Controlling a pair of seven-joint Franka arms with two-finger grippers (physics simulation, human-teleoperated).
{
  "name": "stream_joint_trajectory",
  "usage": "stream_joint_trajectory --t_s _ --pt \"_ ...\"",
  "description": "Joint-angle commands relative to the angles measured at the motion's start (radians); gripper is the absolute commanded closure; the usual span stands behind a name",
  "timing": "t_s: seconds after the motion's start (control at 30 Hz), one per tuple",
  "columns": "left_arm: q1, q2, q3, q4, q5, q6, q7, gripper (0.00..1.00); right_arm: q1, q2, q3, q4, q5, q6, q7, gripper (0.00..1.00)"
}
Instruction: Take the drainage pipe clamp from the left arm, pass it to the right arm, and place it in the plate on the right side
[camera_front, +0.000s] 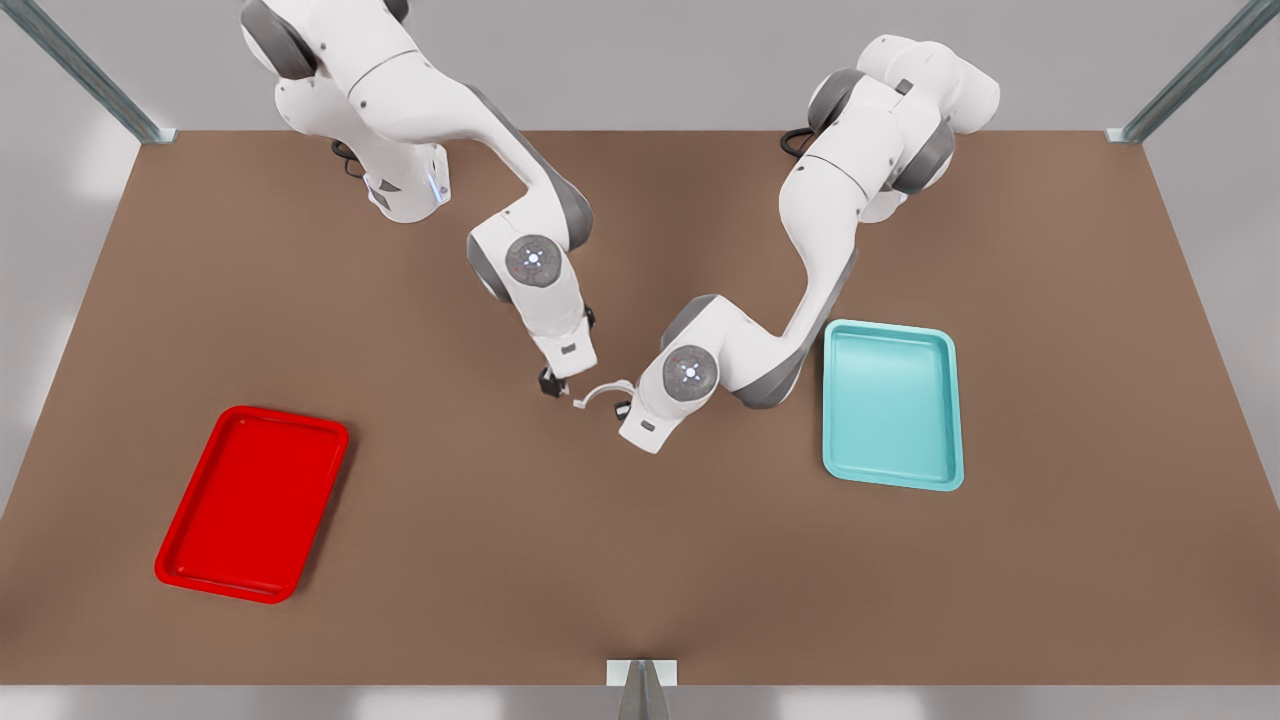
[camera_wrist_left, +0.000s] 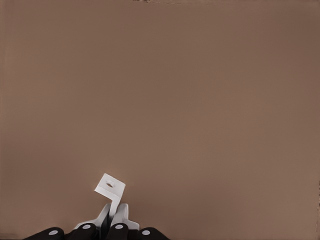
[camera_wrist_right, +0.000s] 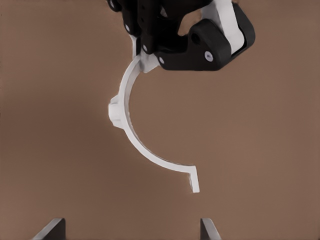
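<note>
Now handover: my left gripper (camera_wrist_right: 150, 55) jaws clamp drainage pipe clamp (camera_front: 603, 391); right gripper (camera_front: 552, 383) jaws wide, empty, beside clamp. Next, close on free end.

Brown table (camera_front: 640, 560) (metal posts (camera_front: 1180, 85) behind) against grey walls (camera_front: 650, 60).

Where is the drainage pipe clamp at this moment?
The drainage pipe clamp hangs above the table's middle in the front view, held at one end by the left gripper, its free end toward the open right gripper.
</note>
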Motion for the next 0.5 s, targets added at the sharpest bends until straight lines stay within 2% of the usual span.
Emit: stream_joint_trajectory --t_s 0.0,0.2,0.47 --pt "-0.002 0.0 0.0 0.003 0.003 0.003 -0.369 0.79 0.008 -0.019 0.0 -0.028 0.002 0.232 -0.479 0.0" --pt "-0.008 0.0 0.0 0.003 0.004 0.003 -0.367 0.79 0.01 -0.03 0.034 -0.102 0.002 0.299 -0.505 0.0" --pt "-0.019 -0.002 0.0 0.008 0.007 -0.019 -0.37 0.79 -0.007 0.022 0.032 -0.086 -0.001 0.318 -0.532 0.0"
